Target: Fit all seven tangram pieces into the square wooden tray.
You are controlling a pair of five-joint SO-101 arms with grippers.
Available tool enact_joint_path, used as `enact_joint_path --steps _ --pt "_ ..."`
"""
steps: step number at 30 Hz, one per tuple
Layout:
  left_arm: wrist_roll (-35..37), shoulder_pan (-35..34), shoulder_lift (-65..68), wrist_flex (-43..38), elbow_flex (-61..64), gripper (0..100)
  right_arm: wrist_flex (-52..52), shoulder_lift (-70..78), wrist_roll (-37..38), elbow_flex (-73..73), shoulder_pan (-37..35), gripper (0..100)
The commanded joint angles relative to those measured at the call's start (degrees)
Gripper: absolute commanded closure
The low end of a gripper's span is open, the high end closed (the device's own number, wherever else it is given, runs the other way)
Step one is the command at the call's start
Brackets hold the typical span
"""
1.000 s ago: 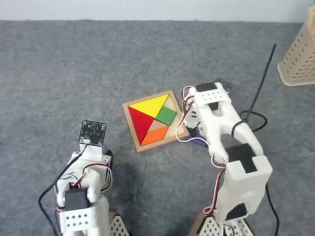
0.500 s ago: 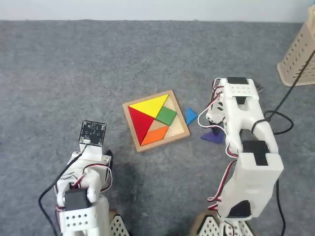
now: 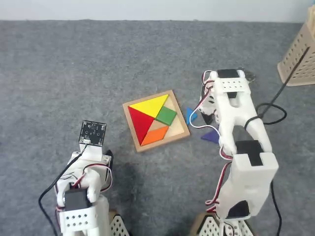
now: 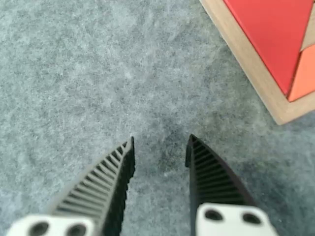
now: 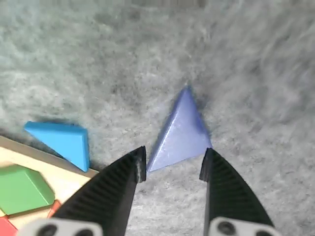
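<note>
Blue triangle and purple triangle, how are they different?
The blue triangle is bright blue; the purple triangle is a soft purple. The blue triangle lies close beside the wooden tray; the purple triangle lies farther out on the carpet. The right gripper, open, straddles the purple triangle, while the blue triangle sits off to one side of it. Both are triangles lying flat on the carpet, outside the wooden tray.

Tray (image 3: 131,129) part-filled; blue triangle (image 3: 189,115) just beside it, purple triangle (image 3: 210,137) farther out.
</note>
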Motion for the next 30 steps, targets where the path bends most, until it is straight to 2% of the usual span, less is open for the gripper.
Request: enact_joint_path --steps 1,10,15,21,25,30 --pt "-0.3 0.1 -0.4 0.3 -0.7 83 1.0 -0.2 -1.0 -2.8 -0.5 80.1" --pt "-0.3 0.1 -0.4 0.3 -0.7 83 0.0 6.3 -0.7 -1.8 -0.1 80.1" --pt "-0.3 0.1 -0.4 0.3 -0.7 83 0.2 8.1 2.8 -1.8 1.7 80.3" --pt "-0.3 0.1 -0.4 0.3 -0.7 83 0.0 8.7 14.9 -1.8 3.5 80.4" --pt "-0.3 0.1 -0.4 0.3 -0.7 83 -0.2 8.3 26.3 -1.8 3.6 80.4" --pt "-0.3 0.1 -0.4 0.3 -0.7 83 -2.0 8.5 33.8 -1.8 3.6 80.4"
